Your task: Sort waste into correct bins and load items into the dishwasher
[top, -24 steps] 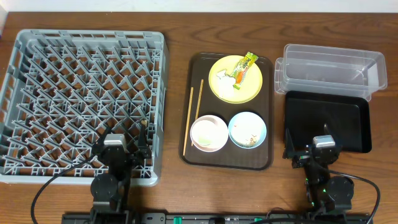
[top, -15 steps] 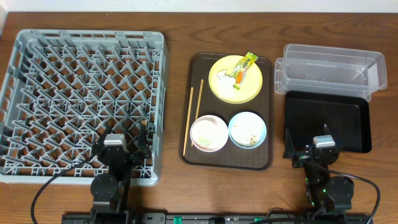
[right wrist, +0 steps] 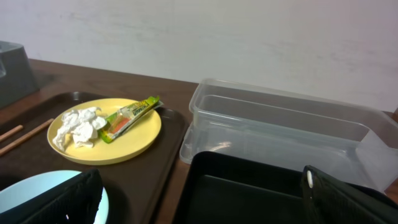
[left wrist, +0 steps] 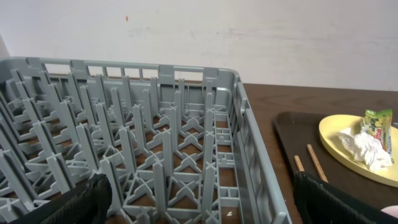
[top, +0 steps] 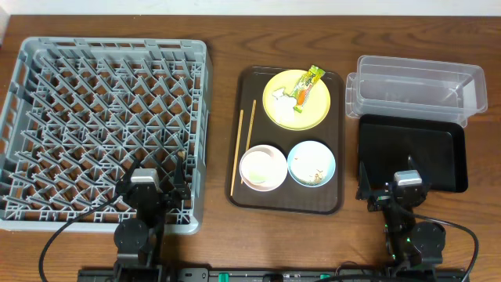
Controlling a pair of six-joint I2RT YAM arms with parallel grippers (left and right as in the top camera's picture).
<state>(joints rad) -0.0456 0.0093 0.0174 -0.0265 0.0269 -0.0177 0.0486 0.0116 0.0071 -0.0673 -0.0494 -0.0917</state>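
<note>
A dark brown tray [top: 337, 117] in the middle holds a yellow plate [top: 283, 112] with a green wrapper [top: 310, 83] and a crumpled tissue [top: 283, 95], a pink bowl [top: 263, 168], a light blue bowl [top: 311, 163] and two chopsticks [top: 237, 150]. The grey dish rack [top: 106, 117] lies at the left. My left gripper [top: 154, 184] is open and empty at the rack's front right corner. My right gripper [top: 389, 182] is open and empty at the front edge of the black bin [top: 411, 149]. A clear bin [top: 419, 88] stands behind it.
In the left wrist view the rack's pegs [left wrist: 161, 143] fill the space ahead, with the plate [left wrist: 354, 146] at the right. In the right wrist view the black bin [right wrist: 249, 193] and clear bin [right wrist: 280, 127] lie ahead, the plate [right wrist: 106, 127] to the left.
</note>
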